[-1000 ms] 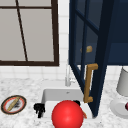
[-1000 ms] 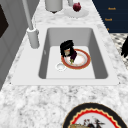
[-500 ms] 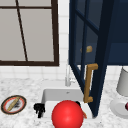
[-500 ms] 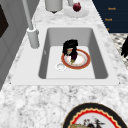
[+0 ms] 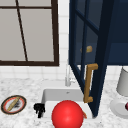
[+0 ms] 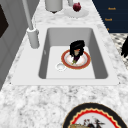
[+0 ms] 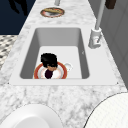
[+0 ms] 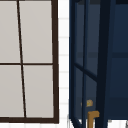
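Observation:
A red-rimmed plate (image 6: 85, 61) (image 7: 61, 73) lies on the floor of the white sink (image 6: 100, 50) (image 7: 27, 57). My right hand (image 6: 77, 46) (image 7: 48, 60) hangs over the plate, fingers curled down round a small brown piece of food (image 6: 77, 52) (image 7: 51, 68); something dark purple (image 7: 48, 74) sits just under it. My left hand (image 5: 39, 109) (image 6: 125, 47) (image 7: 18, 6) floats in front of the counter, left of the sink, with its fingers hanging straight and nothing in it. A big red ball (image 5: 67, 115) covers the sink's front in the front view.
The navy cabinet door (image 5: 100, 62) with a wooden handle (image 5: 88, 83) stands open above the sink's right half. The faucet (image 6: 32, 37) (image 7: 95, 37) rises behind the basin. A patterned plate (image 5: 13, 104) (image 7: 52, 12) lies on the left counter. A white canister (image 5: 123, 82) and a saucer with red fruit (image 6: 76, 6) stand on the right.
The hand in the sink has drifted a little toward the sink's front side, over the plate's middle. The other hand has stayed put.

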